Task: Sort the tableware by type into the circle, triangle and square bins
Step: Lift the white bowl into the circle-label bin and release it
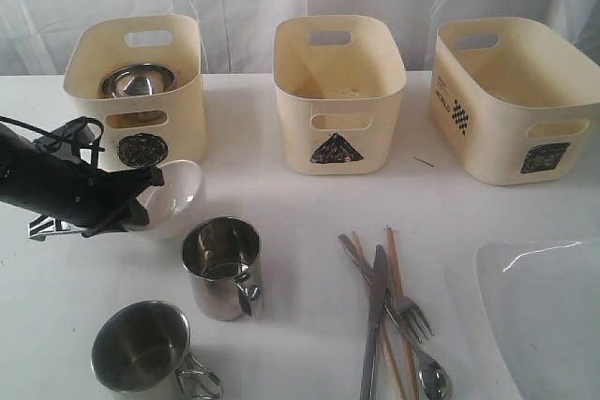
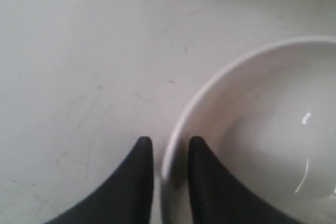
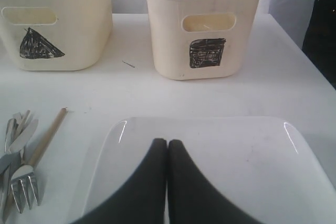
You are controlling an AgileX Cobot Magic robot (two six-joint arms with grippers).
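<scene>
My left gripper (image 2: 168, 142) straddles the rim of the small white bowl (image 2: 252, 129), one finger inside and one outside, closing on it. In the exterior view the bowl (image 1: 178, 196) sits tipped in front of the circle bin (image 1: 178, 119), which holds the steel bowl (image 1: 136, 81). Two steel mugs (image 1: 222, 267) (image 1: 141, 348) stand nearer the front. Knife (image 1: 375, 325), fork (image 1: 408, 311), spoon (image 1: 431, 377) and chopsticks (image 1: 398, 269) lie together. My right gripper (image 3: 168, 141) hangs shut and empty over the large white plate (image 3: 236, 150).
The triangle bin (image 1: 337, 128) stands at the back middle and the wider square bin (image 1: 497, 128) at the back right. The plate (image 1: 544, 316) lies at the front right edge. White curtains hang behind the table.
</scene>
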